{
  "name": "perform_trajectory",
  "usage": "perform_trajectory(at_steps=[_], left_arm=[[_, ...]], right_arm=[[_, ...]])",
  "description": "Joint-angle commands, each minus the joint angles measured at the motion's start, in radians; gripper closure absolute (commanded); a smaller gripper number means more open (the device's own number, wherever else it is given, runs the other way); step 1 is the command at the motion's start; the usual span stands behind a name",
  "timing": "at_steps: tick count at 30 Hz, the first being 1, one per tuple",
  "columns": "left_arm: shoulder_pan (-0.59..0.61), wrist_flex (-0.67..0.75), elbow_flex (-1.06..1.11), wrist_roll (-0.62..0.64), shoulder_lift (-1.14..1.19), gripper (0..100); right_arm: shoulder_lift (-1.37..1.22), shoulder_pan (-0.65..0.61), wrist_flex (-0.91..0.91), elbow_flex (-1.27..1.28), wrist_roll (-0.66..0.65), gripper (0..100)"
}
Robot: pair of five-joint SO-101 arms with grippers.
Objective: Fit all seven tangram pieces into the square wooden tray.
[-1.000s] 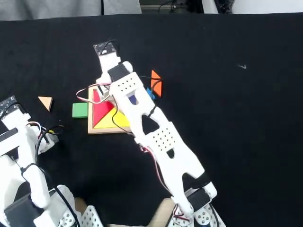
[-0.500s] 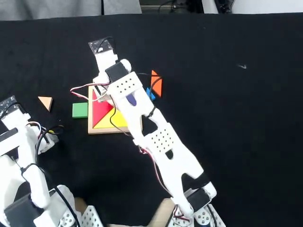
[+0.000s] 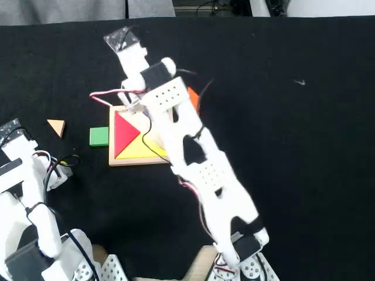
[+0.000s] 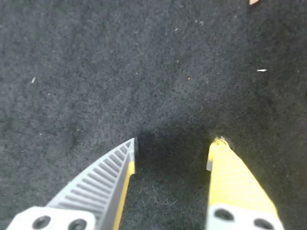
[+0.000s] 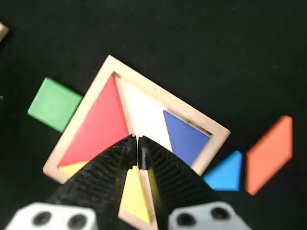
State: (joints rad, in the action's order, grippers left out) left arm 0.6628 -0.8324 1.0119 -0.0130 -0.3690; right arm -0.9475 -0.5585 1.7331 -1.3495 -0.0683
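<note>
Right arm stretched diagonally across the tray (image 3: 135, 162), its claw (image 5: 135, 143) closed on nothing, raised by the far-left corner. Red triangle (image 3: 124, 133) in the tray: long side along the left wall, apex pointing to the centre. Left claw (image 4: 175, 143) open over the worktop (image 4: 96, 72).

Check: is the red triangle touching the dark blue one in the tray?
Apart. The right wrist view shows a strip of bare tray floor between the red triangle and the dark blue triangle.
</note>
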Motion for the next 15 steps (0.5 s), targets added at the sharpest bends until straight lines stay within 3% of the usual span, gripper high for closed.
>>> perform_trajectory(at_steps=[1,7,12,15], left_arm=[[0.004,0.012,-0.010,0.008,-0.032,75],[0.004,0.009,-0.015,0.006,-0.028,75],[0.004,0.006,-0.015,0.006,-0.026,75],[0.004,0.008,-0.015,0.006,-0.026,75]], right_arm=[[0.334,0.049,0.035,0.174,-0.064,98.7],[0.716,0.158,0.025,0.513,-0.195,98.7],[0.743,0.305,-0.043,0.765,-0.204,97.2],[0.688,0.353,-0.135,0.852,-0.204,89.4]])
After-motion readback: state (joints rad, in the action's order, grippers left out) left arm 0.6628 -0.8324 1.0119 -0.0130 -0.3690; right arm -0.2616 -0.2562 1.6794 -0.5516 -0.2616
